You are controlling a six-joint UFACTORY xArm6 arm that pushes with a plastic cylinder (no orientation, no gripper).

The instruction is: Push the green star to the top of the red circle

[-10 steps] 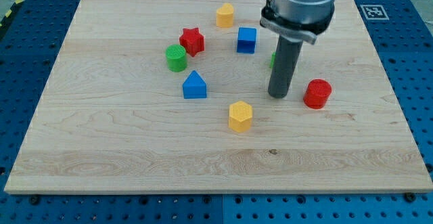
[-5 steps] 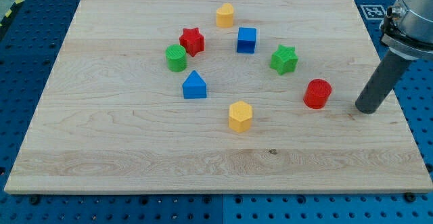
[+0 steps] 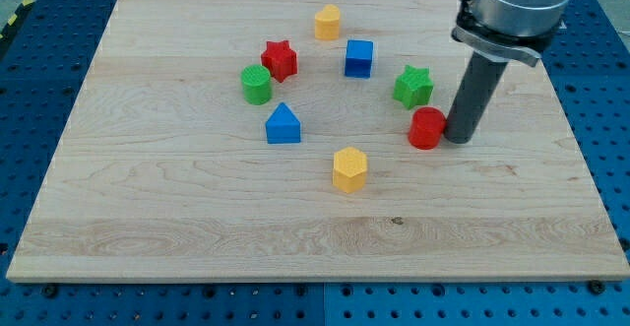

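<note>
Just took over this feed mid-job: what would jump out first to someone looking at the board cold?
The big dark rod at the view's right dominates, with my tip pressed against the right side of the red circle. Just above that circle sits the green star, close but apart from it. The other blocks cluster left of centre, with a yellow hexagon alone nearer the view's bottom.

Bright even overhead light, sharp focus, soft short shadows (faint), no glare, no blur.
</note>
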